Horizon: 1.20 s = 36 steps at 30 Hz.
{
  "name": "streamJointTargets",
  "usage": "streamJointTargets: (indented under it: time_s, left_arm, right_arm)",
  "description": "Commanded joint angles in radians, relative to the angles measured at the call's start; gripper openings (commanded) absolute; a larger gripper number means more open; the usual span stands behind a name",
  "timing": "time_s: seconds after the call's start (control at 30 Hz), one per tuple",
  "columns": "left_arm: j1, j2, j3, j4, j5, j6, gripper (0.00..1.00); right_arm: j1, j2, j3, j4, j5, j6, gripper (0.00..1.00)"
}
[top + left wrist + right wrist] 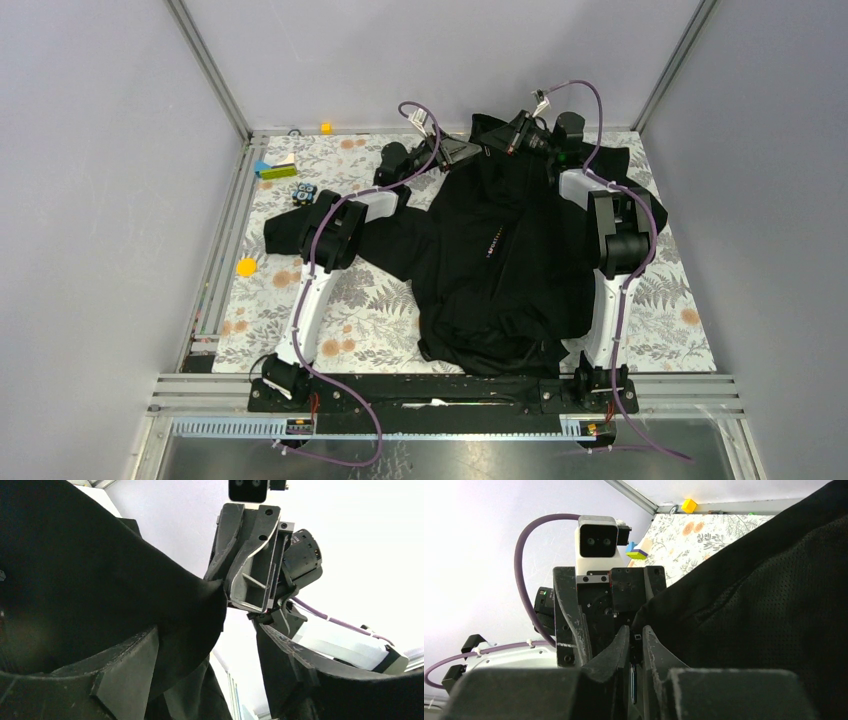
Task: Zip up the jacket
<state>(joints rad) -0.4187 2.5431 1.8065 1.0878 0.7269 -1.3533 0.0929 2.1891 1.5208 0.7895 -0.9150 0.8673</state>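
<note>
The black jacket [500, 260] lies spread on the floral table, with its collar at the far edge. Both grippers meet at the collar, lifted off the table. My right gripper [512, 140] is shut on the small black zipper pull [636, 639] at the jacket's top edge [744, 595]. My left gripper [462, 150] faces it from the left with its jaws wide apart. In the left wrist view, jacket fabric [100, 595] drapes over the left finger [125, 675], and the gap at the left gripper [210, 680] shows my right gripper against the wall. The right gripper [223, 587] pinches the fabric tip there.
A yellow cube [326, 127] sits at the far rail. Blue and green blocks [272, 167] and a small dark object [304, 192] lie far left, and a yellow disc [246, 266] lies mid-left. Metal rails border the floral table [370, 310]. The left sleeve [290, 228] runs under the left arm.
</note>
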Motion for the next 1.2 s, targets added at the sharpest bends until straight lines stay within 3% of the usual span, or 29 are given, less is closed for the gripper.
streamJointTargets:
  time_s: [0.0, 0.07, 0.4, 0.57, 0.7, 0.97, 1.17]
  left_arm:
    - [-0.014, -0.022, 0.047, 0.0, 0.015, 0.045, 0.73]
    - [-0.019, -0.027, 0.051, -0.035, 0.014, 0.072, 0.72]
    - [-0.013, -0.021, 0.043, -0.025, 0.001, 0.057, 0.44]
    - [-0.009, -0.003, 0.063, 0.028, 0.021, 0.017, 0.49]
    - [-0.008, -0.003, 0.064, 0.009, 0.016, 0.024, 0.47]
    - [-0.001, 0.003, 0.067, 0.028, 0.019, 0.011, 0.03]
    - [0.012, 0.014, 0.059, 0.081, 0.018, -0.027, 0.0]
  right_arm:
    - [0.022, -0.09, 0.004, -0.022, 0.025, -0.062, 0.0]
    - [0.026, -0.093, 0.007, -0.025, 0.026, -0.065, 0.0]
    - [0.032, -0.101, 0.005, -0.021, 0.017, -0.061, 0.0]
    - [0.033, -0.097, 0.012, -0.006, 0.003, -0.043, 0.0]
    - [0.038, -0.092, 0.019, -0.002, -0.009, -0.035, 0.0]
    - [0.042, -0.104, 0.022, -0.013, -0.005, -0.031, 0.03]
    - [0.041, -0.125, 0.021, -0.039, 0.006, -0.042, 0.09]
